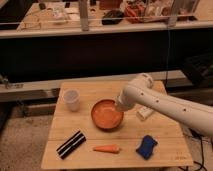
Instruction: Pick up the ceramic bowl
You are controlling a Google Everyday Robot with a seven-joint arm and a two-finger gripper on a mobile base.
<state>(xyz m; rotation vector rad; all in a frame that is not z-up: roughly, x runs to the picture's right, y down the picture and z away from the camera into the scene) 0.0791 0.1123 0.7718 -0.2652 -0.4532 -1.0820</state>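
Bowl: the bowl [107, 114] sat upright near the middle of the table [165, 132], its glossy orange inside facing up and nothing in it.
Gripper: the gripper [120, 105] was at the bowl's right rim, at the end of the white arm [165, 102] that reached in from the right; its tip lay against or just over the rim, and which of the two could not be told.
Neighbours: a cup [72, 99] stood to the bowl's left, a carrot [106, 148] lay in front of it, a black bar [71, 144] lay at the front left, a blue sponge [146, 146] at the front right, and a small white object [144, 113] lay just beside the arm on the right.
Step in hand: by the look of it, the robot was setting up a pinch on the right rim, and the bowl had not yet left the table.
Risk, slip: a glazed rim held at one edge would likely tip or slide out on the lift, since the bowl's weight hung to one side of the grip.
Risk, push: a gripper that came down outside the rim would likely shove the bowl left toward the cup.
Risk, arm: the forearm passed low over the white object and could knock it.
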